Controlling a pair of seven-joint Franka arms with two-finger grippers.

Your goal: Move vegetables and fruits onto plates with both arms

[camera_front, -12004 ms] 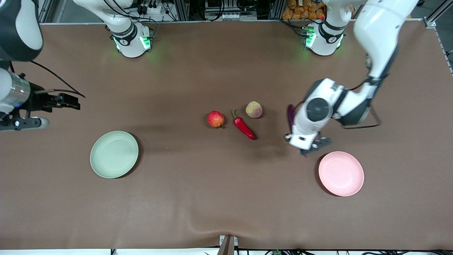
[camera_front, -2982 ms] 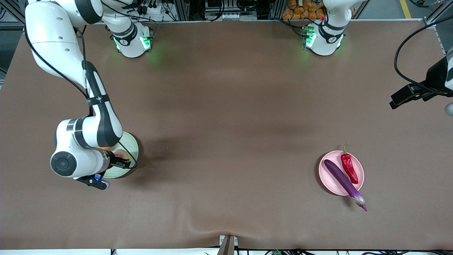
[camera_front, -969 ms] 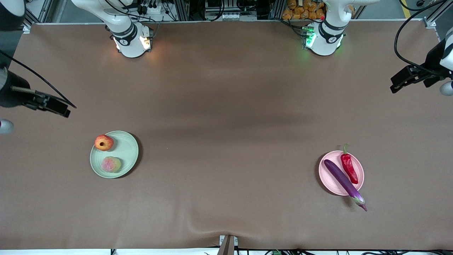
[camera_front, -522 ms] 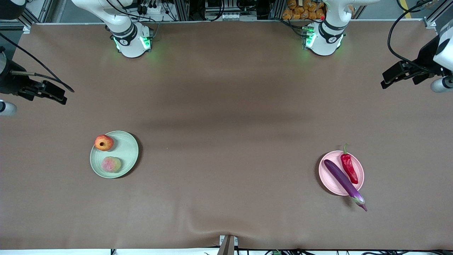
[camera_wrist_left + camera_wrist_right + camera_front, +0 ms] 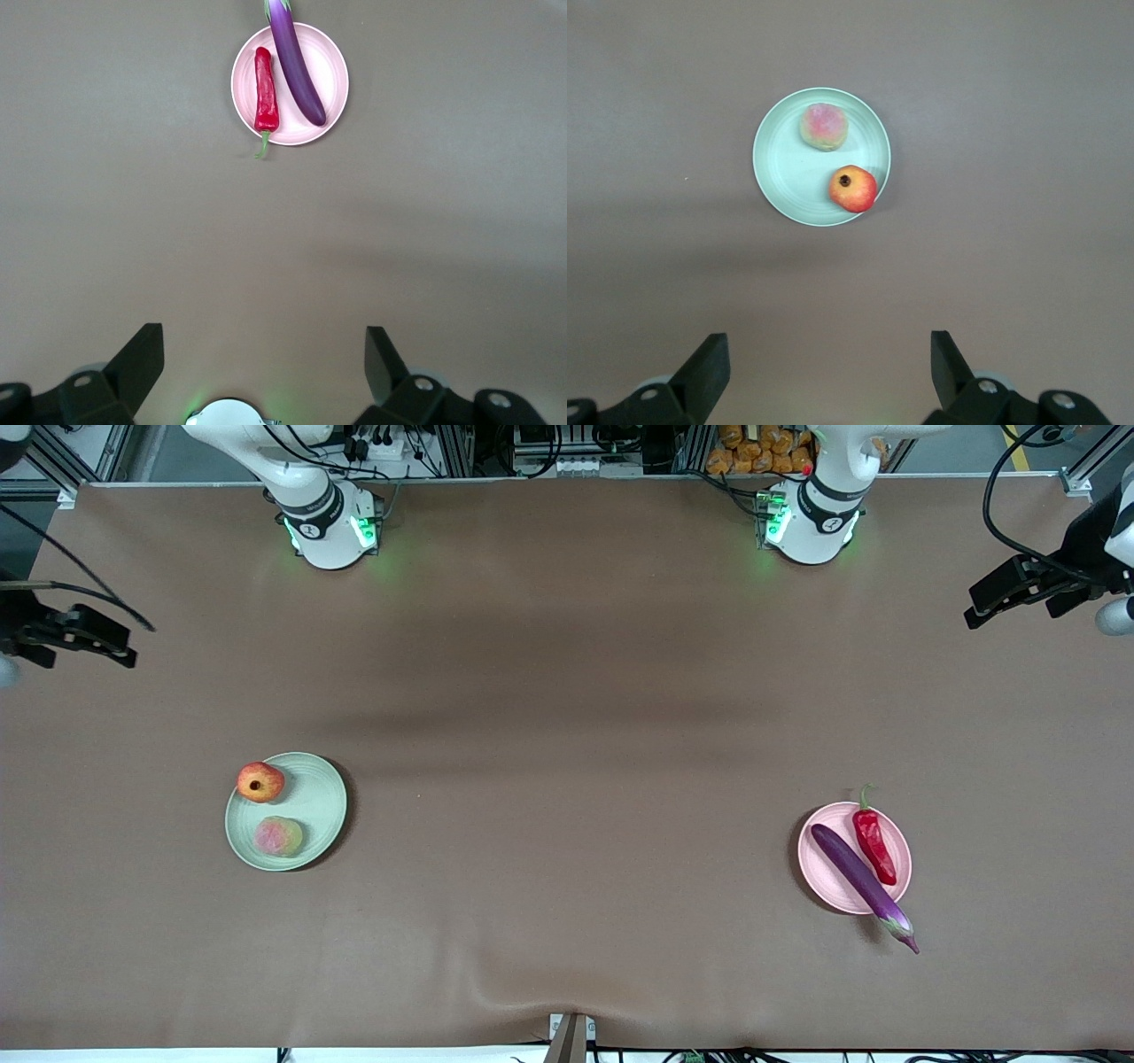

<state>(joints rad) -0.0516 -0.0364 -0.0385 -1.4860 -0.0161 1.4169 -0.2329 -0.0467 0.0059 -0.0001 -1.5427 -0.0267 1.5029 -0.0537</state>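
Observation:
The pale green plate (image 5: pixel 314 806) holds the apple (image 5: pixel 260 781) and the peach (image 5: pixel 278 836). On the pale pink plate (image 5: pixel 824 877) lie the red chili (image 5: pixel 873 843) and the purple eggplant (image 5: pixel 864 884), whose stem end juts past the rim toward the front camera. My right gripper (image 5: pixel 102 642) hangs open and empty over the right arm's end of the table. High over the left arm's end, my left gripper (image 5: pixel 992 598) is open and empty too. The right wrist view shows green plate (image 5: pixel 784 168), peach (image 5: pixel 824 127) and apple (image 5: pixel 853 189). The left wrist view shows pink plate (image 5: pixel 334 84), chili (image 5: pixel 264 84) and eggplant (image 5: pixel 297 66).
Both arm bases (image 5: pixel 328 527) (image 5: pixel 811 522) stand along the table edge farthest from the front camera. The brown table cover has a wrinkle (image 5: pixel 496 992) near the front edge, by a small bracket (image 5: pixel 570 1036).
Twelve seconds ago the fruits and chili lay mid-table; now all lie on the plates. In the last second the right gripper drew back toward its end of the table. The left shifted slightly.

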